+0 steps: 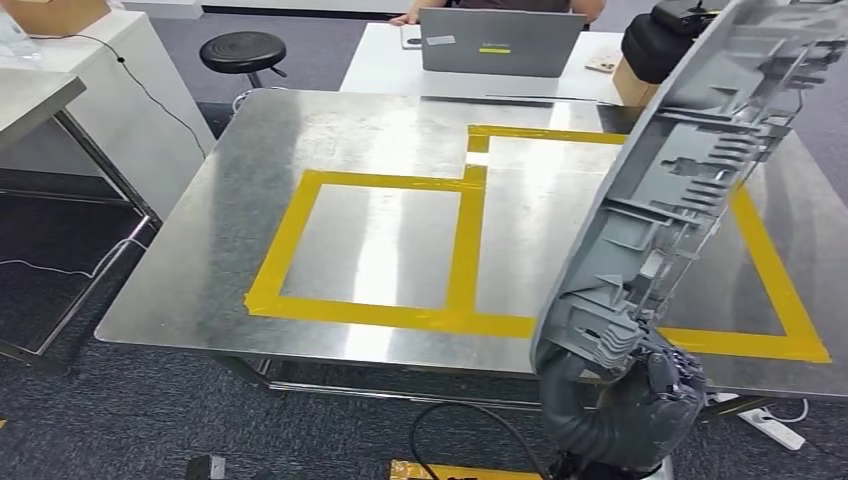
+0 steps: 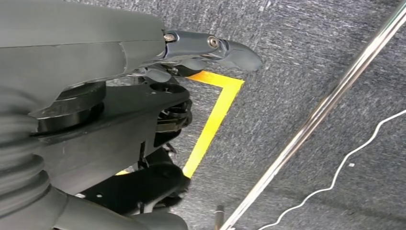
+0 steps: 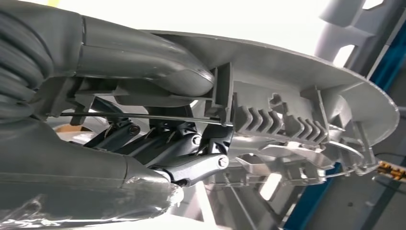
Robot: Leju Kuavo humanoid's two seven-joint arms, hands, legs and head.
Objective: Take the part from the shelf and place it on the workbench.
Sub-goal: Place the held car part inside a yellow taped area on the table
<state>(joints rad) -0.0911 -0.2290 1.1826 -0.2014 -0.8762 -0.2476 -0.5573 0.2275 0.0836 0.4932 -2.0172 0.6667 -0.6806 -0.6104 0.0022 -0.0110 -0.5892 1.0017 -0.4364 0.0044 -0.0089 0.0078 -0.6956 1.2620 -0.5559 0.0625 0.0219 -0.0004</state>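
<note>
A long grey plastic part (image 1: 690,170) with ribs and clips on its inner face stands tilted on end over the right side of the steel workbench (image 1: 380,130). My right hand (image 1: 640,395) grips its lower end just in front of the bench's near edge. Up close in the right wrist view, the thumb (image 3: 143,64) lies along the part's (image 3: 297,110) inner face and the dark fingers (image 3: 191,163) press its ribbed inside. My left hand (image 2: 210,50) hangs over the grey carpet with nothing in it, its fingers partly curled.
Yellow tape (image 1: 465,250) marks two rectangles on the bench top. Behind it a white desk carries a laptop (image 1: 500,42), with a person seated there. A black stool (image 1: 243,50) and a second steel table (image 1: 30,100) stand at the left. Cables lie on the floor.
</note>
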